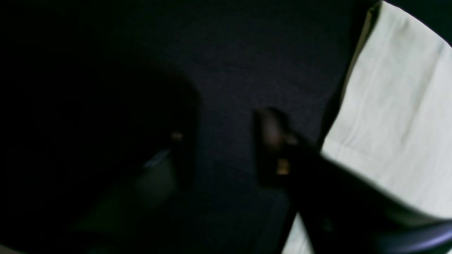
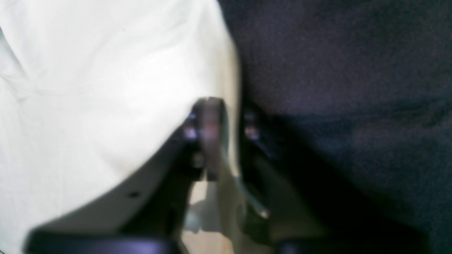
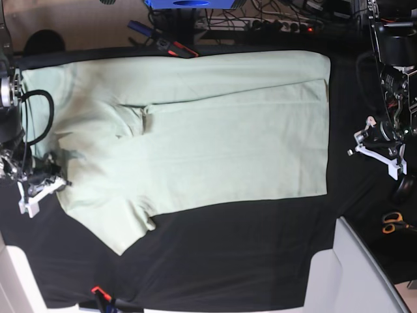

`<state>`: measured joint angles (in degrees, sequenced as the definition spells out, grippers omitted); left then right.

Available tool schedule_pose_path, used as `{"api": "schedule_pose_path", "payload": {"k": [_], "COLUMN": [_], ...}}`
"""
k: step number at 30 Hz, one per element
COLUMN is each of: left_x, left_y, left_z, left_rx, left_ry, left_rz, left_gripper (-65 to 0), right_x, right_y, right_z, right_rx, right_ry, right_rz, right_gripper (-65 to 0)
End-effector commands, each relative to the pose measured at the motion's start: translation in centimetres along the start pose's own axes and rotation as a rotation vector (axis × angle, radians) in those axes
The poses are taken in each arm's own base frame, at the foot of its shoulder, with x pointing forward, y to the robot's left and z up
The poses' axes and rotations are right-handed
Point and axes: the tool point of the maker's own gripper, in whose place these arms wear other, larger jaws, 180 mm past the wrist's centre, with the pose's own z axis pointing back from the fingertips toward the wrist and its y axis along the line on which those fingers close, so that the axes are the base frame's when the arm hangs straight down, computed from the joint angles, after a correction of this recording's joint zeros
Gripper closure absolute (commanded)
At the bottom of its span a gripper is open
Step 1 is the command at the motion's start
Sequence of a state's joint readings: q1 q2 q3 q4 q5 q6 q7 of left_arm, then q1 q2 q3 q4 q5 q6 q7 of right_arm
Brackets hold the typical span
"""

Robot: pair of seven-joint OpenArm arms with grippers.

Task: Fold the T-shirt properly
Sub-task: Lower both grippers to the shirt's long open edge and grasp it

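The pale mint-green T-shirt [image 3: 215, 137] lies spread on the black tablecloth [image 3: 247, 254], its far long side folded over toward the middle. In the base view my right gripper [image 3: 57, 183] is at the shirt's left edge, by the sleeve. The right wrist view shows this gripper [image 2: 231, 130] with its fingers still closing at the T-shirt [image 2: 88, 88] edge. My left gripper [image 3: 361, 138] hovers off the shirt's right edge. In the left wrist view that gripper [image 1: 226, 144] stands open over bare black cloth, with the T-shirt [image 1: 395, 116] just to its right.
Orange-handled scissors [image 3: 393, 222] lie at the right edge. A white bin [image 3: 355, 267] stands at the front right corner. A red-and-black tool [image 3: 176, 49] and cables lie behind the shirt's far edge. A small red-tipped object [image 3: 98, 290] sits at the front left.
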<state>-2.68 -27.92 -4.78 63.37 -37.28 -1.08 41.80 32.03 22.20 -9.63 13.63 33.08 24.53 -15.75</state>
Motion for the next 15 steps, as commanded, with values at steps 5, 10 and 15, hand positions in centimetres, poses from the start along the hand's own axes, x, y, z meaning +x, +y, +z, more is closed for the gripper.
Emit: {"api": "schedule_pose_path", "payload": {"k": [5,10,15], "left_x": [2.6,3.0,4.2], "left_y": [-0.1,-1.7,-4.0], "left_z": [0.5,0.1,-0.2], "left_rx": [-0.008,-0.037,-0.081], "left_ry": [-0.063,-0.074,-0.103], "left_rz": [0.002,0.038,0.065], "left_gripper": [-61.8,-65.0,-65.0], "right_x": [2.8,2.8,2.6], "right_y": [-0.2,-0.2,-0.1], "right_z": [0.5,0.5,0.4], "right_rx": [0.004,0.004,0.007], "right_ry": [-0.065,-0.065,-0.062], "right_rz": [0.0,0.0,-0.002], "right_gripper": [-0.4,-0.4,-0.4]}}
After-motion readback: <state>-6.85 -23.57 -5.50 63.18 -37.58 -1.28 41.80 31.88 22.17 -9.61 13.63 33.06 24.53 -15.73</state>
